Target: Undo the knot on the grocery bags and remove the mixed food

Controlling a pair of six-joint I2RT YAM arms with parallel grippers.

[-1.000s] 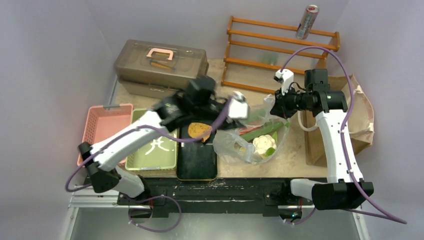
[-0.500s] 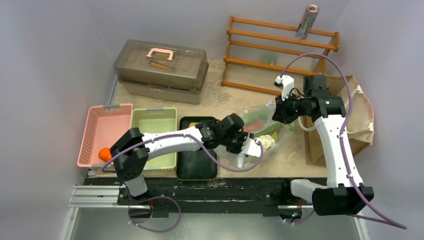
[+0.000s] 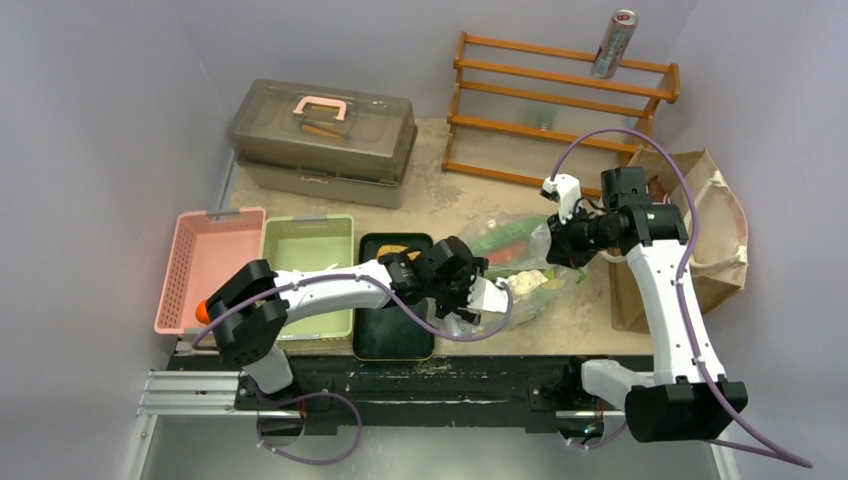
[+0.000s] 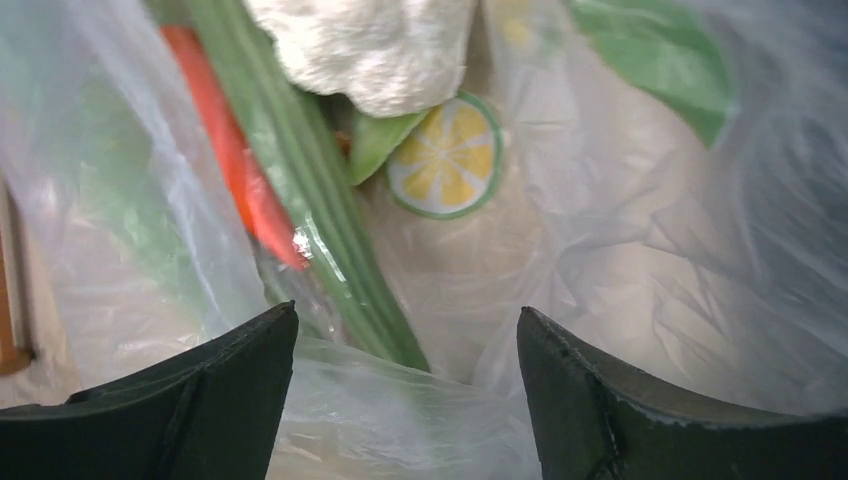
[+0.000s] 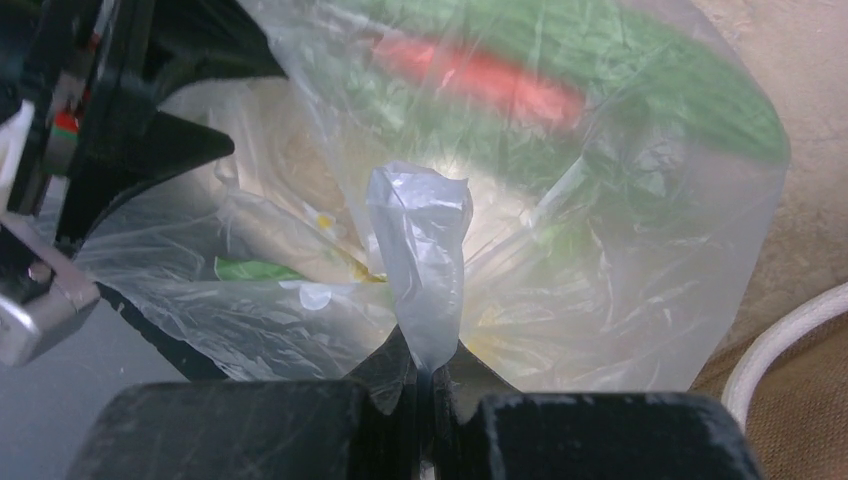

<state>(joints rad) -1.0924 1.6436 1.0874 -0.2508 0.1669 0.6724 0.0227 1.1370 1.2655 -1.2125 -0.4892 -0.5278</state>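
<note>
Film of the plastic bag [image 5: 620, 250] blurs what seems a carrot [image 4: 240, 180].

Around the crinkly transparent plastic bag [image 3: 528, 240], the left gripper [image 4: 405, 325] fills its near-left mouth with jaws spread. The right gripper [image 5: 425, 385], pinching its twisted top, blocks its right. A brown paper bag [image 3: 700, 240] stands beyond. Behind it, the bare tan tabletop [image 3: 450, 195] lies open up to the orange wooden rack [image 3: 560, 110].
</note>
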